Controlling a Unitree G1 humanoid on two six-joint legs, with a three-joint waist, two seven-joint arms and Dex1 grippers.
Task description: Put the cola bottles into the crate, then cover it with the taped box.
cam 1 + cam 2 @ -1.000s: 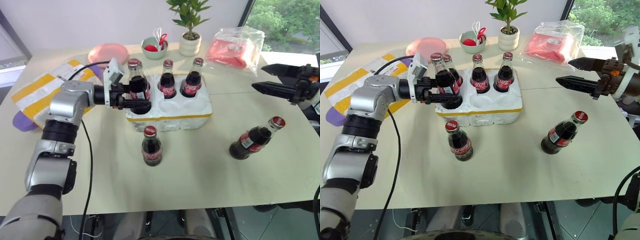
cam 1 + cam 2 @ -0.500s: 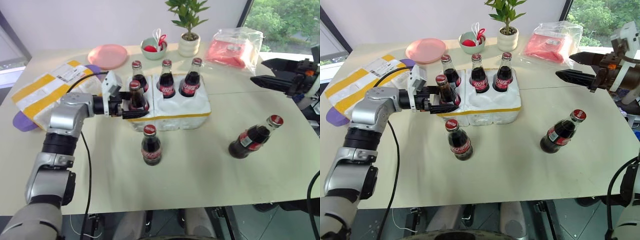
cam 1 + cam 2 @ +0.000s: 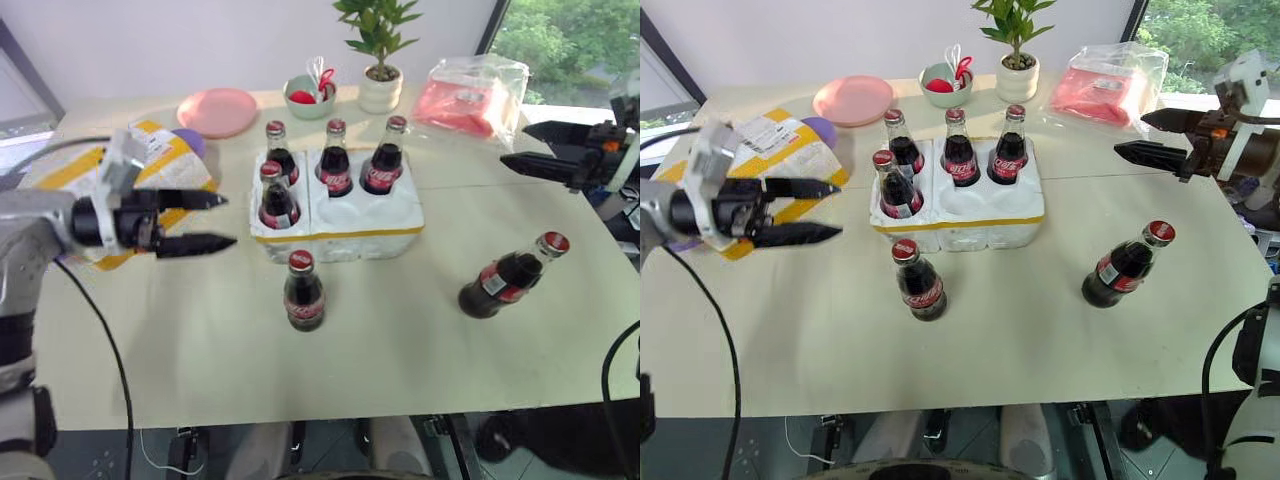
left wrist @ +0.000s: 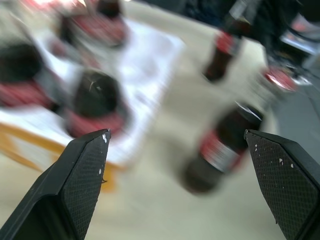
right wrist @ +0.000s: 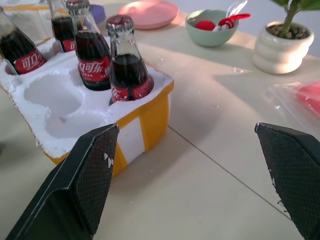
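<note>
The crate (image 3: 345, 236), white foam with a yellow band, stands mid-table. Three cola bottles fill its back row and another cola bottle (image 3: 277, 199) stands in its front left well. One loose cola bottle (image 3: 303, 291) stands upright just in front of the crate. Another (image 3: 508, 275) stands upright to the right. My left gripper (image 3: 226, 220) hovers left of the crate, open and empty, pointing at it. My right gripper (image 3: 512, 146) hangs open and empty at the far right, above the table. The taped box (image 3: 80, 172), with yellow stripes and a label, lies behind my left gripper.
Along the far edge sit a pink plate (image 3: 217, 106), a green bowl (image 3: 308, 96) with red items, a potted plant (image 3: 380, 85) and a clear bag (image 3: 475, 92) with something red. A purple object (image 3: 190, 141) peeks out beside the taped box.
My left gripper set a bottle into the front left well, opened, and pulled back to the left, away from the crate. The right gripper has hardly moved.
</note>
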